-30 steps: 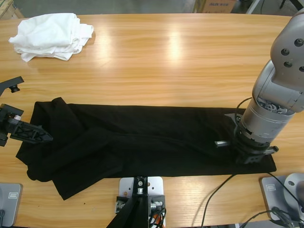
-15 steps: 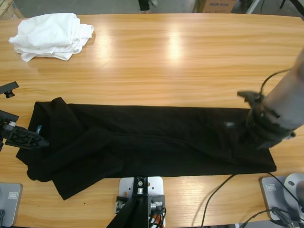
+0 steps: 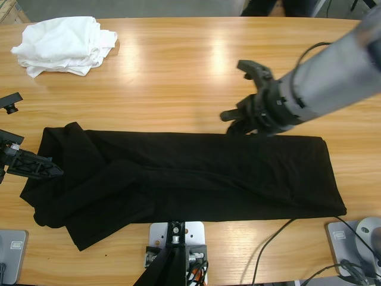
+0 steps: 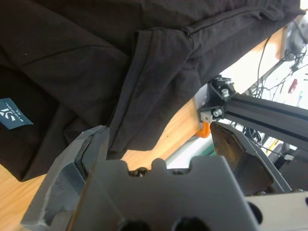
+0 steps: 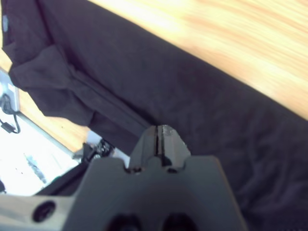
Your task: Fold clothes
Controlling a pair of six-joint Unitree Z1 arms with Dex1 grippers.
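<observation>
You are working mid-fold: the black polo shirt (image 3: 190, 176) is lying as a long band across the worktop (image 3: 196, 71). Your right gripper (image 3: 241, 122) is hovering pinched closed and empty; your left gripper (image 3: 41, 168) is gaping, empty, at the bunched sleeve end, needing a grasp next.

The right arm (image 3: 333, 74) coming in from 3 o'clock is a fat silver-grey tube with a black cable looped over it and a black gripper (image 3: 241, 122), while the left gripper (image 3: 36, 168) at 9 o'clock is all black, ridged and pointy.
</observation>
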